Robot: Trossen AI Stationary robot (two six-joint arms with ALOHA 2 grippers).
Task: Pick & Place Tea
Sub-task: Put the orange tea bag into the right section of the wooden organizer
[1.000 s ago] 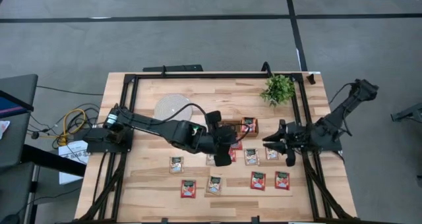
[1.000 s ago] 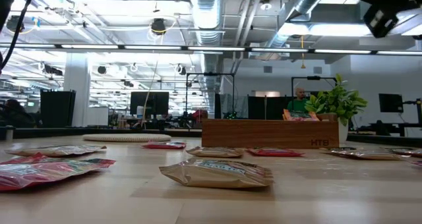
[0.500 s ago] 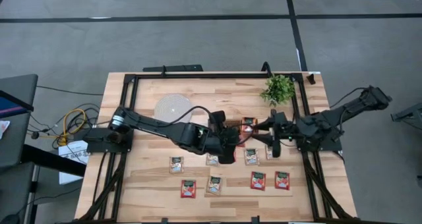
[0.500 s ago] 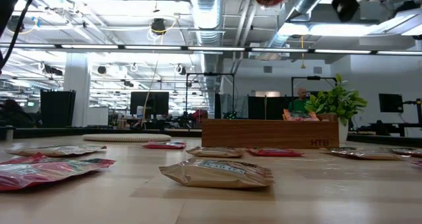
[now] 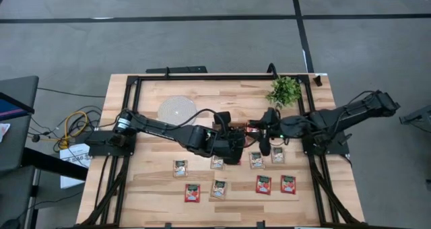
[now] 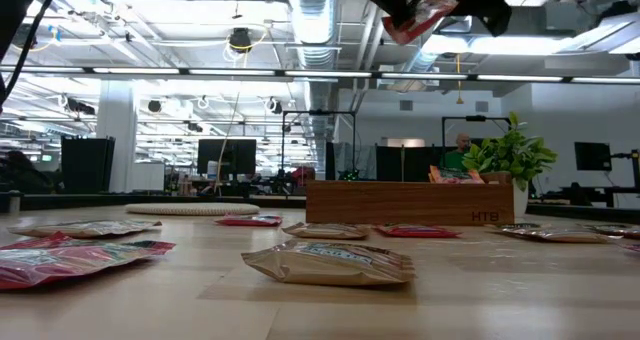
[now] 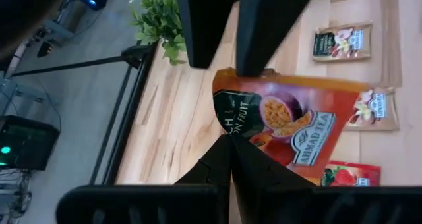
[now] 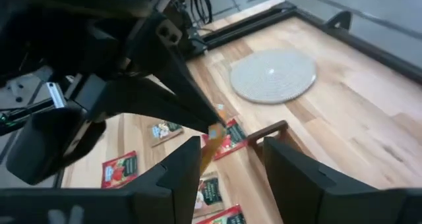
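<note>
Tea first: an orange sachet (image 7: 283, 122) is pinched by its edge between the closed fingers of the left hand (image 7: 227, 141), lifted off the desk (image 5: 202, 94) just beside the tray (image 5: 239, 128). The right hand (image 8: 227, 151) faces it, fingers spread apart on either side of the sachet's thin edge, not yet gripping; this looks like a pass from one hand to the other, or a steadying move before the drop into the tray.

Progress seems early. The tray holds at least one sachet (image 5: 254, 126) at its end toward the plant (image 5: 283, 90). Loose sachets lie on the desk on the tray's side away from the plant, in two rows: (image 5: 180, 168), (image 5: 217, 163), (image 5: 256, 159), (image 5: 277, 155), then (image 5: 192, 192), (image 5: 219, 188), (image 5: 263, 184), (image 5: 288, 183).

From above, the held sachet is hidden among the arms. The left wrist view shows its printed face; the right wrist view shows it edge-on, with the disc (image 8: 272, 75) beyond the tray. The low view shows it hanging high above the tray's wall (image 6: 408, 202).
</note>
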